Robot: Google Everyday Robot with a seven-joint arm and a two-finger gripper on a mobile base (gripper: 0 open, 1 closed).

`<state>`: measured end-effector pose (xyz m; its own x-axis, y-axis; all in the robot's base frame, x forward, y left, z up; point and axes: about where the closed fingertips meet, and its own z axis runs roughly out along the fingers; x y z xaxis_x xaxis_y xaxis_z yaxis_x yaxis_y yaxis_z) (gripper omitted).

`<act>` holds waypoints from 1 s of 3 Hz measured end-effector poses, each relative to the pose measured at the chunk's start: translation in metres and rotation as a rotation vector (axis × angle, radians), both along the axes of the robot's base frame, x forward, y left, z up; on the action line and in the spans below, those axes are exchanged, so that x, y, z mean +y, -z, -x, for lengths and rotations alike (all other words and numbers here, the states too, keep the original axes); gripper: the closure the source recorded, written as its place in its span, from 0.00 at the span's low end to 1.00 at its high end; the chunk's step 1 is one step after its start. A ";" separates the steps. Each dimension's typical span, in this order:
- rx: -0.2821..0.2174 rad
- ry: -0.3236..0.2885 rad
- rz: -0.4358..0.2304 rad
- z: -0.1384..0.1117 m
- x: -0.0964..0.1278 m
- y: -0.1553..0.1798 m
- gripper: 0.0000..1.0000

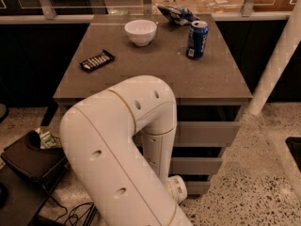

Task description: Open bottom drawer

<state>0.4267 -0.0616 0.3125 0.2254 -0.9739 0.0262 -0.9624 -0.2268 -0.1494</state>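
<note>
Down on the floor at the far left lies one dark bag [28, 157], with a bit of green-and-white paper [47, 139] at its top edge and a few loose cables [70, 214] below it. On the counter [141, 79] there are four things: one flat dark packet [97, 60] near the left edge, one white bowl [140, 32] further back, one crumpled snack bag [176, 14] at the rear edge, and one blue can [197, 39] standing upright just in front of that bag.

One thick white arm [127, 145] fills the foreground and covers the left and middle of the cabinet front. To its right, three grey drawer fronts show, stacked. The bottom drawer [198, 188] is the lowest strip, close to the floor; its handle is hidden behind the arm.

The gripper [178, 190] sits low, just beside the bottom drawer's front, and only a rounded white end shows. Whether it is open or closed cannot be told.

At the far right, one white post [277, 65] leans up from the speckled floor [254, 182].
</note>
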 end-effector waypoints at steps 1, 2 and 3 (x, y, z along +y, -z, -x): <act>-0.001 0.001 0.006 -0.002 0.001 0.001 0.00; 0.016 0.017 -0.030 -0.004 0.005 0.008 0.00; 0.020 0.060 -0.127 -0.007 0.013 0.021 0.00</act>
